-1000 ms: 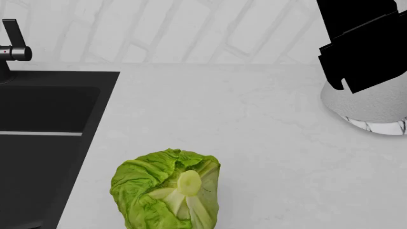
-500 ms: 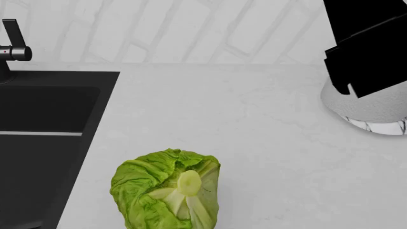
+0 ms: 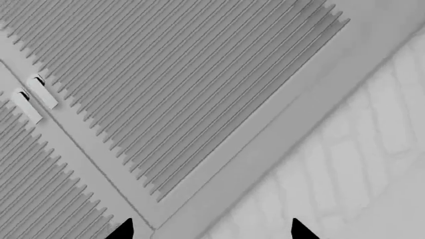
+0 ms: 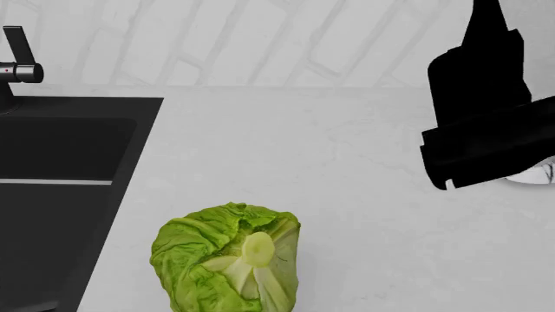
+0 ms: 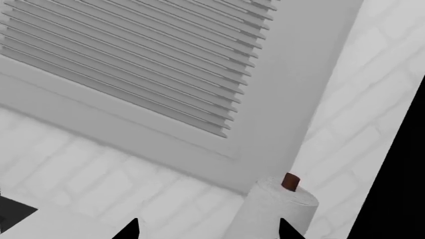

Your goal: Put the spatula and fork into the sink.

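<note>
The matte black sink [image 4: 61,195] fills the left of the head view, with its faucet lever [image 4: 19,65] at the far left. The spatula and the fork are out of view in every frame. My right arm [image 4: 485,130] hangs as a black shape over the counter's right side. In the right wrist view my right gripper [image 5: 209,231] is open, its tips wide apart with the paper towel roll and the wall between them. My left gripper [image 3: 211,231] is also open and empty, facing louvred cabinet doors [image 3: 186,84].
A green lettuce head [image 4: 230,260] lies on the white counter [image 4: 329,175] near the front, just right of the sink. A paper towel roll on a marble base is mostly hidden behind my right arm. The roll [image 5: 279,206] stands by the tiled wall.
My right arm has shifted left and lower in the head view, now covering nearly all of the paper towel roll. The lettuce and sink are unchanged.
</note>
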### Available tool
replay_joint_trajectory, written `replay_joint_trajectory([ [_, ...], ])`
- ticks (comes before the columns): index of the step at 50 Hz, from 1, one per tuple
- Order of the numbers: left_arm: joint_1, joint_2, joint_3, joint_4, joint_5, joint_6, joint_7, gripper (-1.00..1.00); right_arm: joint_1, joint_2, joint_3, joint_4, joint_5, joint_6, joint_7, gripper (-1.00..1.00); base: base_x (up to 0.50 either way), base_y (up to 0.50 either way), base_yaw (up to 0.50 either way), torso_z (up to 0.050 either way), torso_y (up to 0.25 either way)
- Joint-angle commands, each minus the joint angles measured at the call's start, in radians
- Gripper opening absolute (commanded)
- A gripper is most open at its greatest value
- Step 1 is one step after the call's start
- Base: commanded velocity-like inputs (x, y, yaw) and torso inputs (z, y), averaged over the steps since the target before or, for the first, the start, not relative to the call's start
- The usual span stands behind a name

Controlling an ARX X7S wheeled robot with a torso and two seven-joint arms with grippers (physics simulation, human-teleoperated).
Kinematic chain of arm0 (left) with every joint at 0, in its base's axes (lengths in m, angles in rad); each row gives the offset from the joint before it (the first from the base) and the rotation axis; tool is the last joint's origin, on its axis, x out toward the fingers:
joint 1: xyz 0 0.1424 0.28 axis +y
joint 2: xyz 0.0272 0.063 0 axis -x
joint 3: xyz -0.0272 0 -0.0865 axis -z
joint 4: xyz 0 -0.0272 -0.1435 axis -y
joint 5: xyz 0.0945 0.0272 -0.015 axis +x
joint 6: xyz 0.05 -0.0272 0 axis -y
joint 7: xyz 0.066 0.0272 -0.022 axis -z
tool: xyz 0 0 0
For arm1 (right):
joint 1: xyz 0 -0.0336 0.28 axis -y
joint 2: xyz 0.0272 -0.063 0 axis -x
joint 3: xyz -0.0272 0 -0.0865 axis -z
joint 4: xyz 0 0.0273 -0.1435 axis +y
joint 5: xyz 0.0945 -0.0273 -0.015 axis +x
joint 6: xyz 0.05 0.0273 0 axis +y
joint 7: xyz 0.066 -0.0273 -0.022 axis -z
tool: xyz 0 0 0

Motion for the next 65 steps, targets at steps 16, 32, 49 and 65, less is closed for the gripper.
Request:
replay_joint_trajectory([
  [16, 0.483, 0.020, -0.507, 0.080, -1.037, 0.136, -1.030, 1.00, -0.606, 0.333, -0.087, -0.407, -0.544, -0.681, -0.006, 1.00, 0.00, 0.00, 0.00, 0.000, 0.000],
  [32, 1.007, -0.122, -0.424, 0.086, -1.019, 0.714, -1.147, 1.00, -0.809, 0.331, -0.565, -0.407, -1.178, -1.029, 0.127, 1.00, 0.00, 0.00, 0.00, 0.000, 0.000],
  [49, 1.209, -0.166, -0.340, 0.063, -0.841, 0.956, -1.155, 1.00, 0.448, -0.021, -2.152, -0.407, -1.380, -1.211, 0.545, 1.00, 0.00, 0.23, 0.00, 0.000, 0.000],
  [65, 1.211, -0.183, -0.318, 0.061, -0.833, 0.974, -1.172, 1.00, 0.448, 0.009, -2.185, -0.407, -1.421, -1.222, 0.546, 1.00, 0.00, 0.50, 0.00, 0.000, 0.000],
])
